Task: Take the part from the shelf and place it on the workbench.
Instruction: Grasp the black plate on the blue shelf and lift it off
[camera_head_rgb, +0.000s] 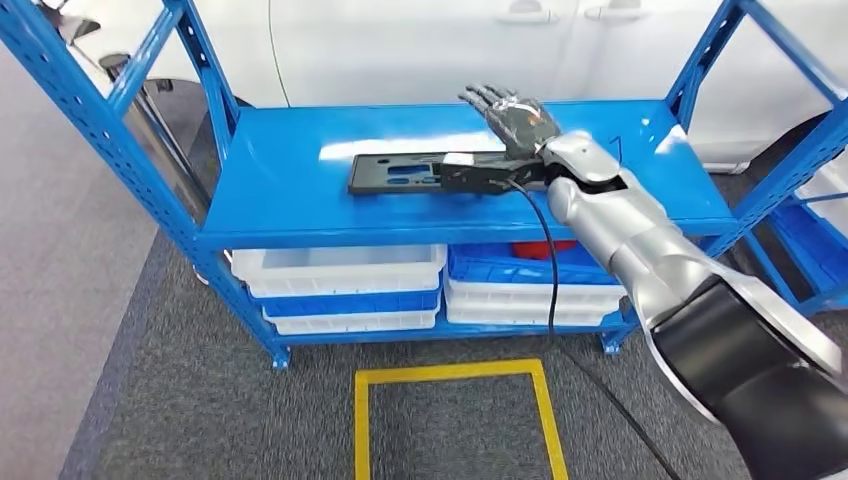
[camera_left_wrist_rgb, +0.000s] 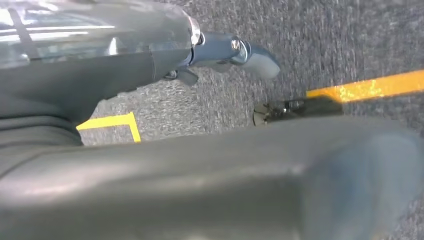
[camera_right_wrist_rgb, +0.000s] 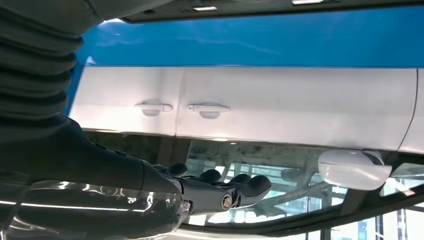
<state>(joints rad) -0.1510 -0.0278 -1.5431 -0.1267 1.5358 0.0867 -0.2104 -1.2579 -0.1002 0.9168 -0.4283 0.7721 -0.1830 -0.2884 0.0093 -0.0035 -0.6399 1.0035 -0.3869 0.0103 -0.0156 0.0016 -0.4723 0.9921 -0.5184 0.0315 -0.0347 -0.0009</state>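
Observation:
A flat black part (camera_head_rgb: 400, 172) lies on the top board of the blue shelf (camera_head_rgb: 280, 190), near its middle. My right hand (camera_head_rgb: 515, 125) hovers over the part's right end. Its fingers stretch straight toward the back of the shelf, and the thumb lies out sideways over the part. Nothing is gripped. The right wrist view has those fingers (camera_right_wrist_rgb: 225, 187) extended side by side with only air between them. My left hand (camera_left_wrist_rgb: 225, 50) hangs by my side above the grey carpet, fingers straight and holding nothing.
White and blue bins (camera_head_rgb: 340, 285) fill the lower shelf level. Blue uprights (camera_head_rgb: 760, 190) stand at the shelf corners. A white car (camera_head_rgb: 450, 40) is parked right behind the shelf. A yellow taped square (camera_head_rgb: 455, 375) marks the carpet in front. A black cable (camera_head_rgb: 550, 260) hangs from my right wrist.

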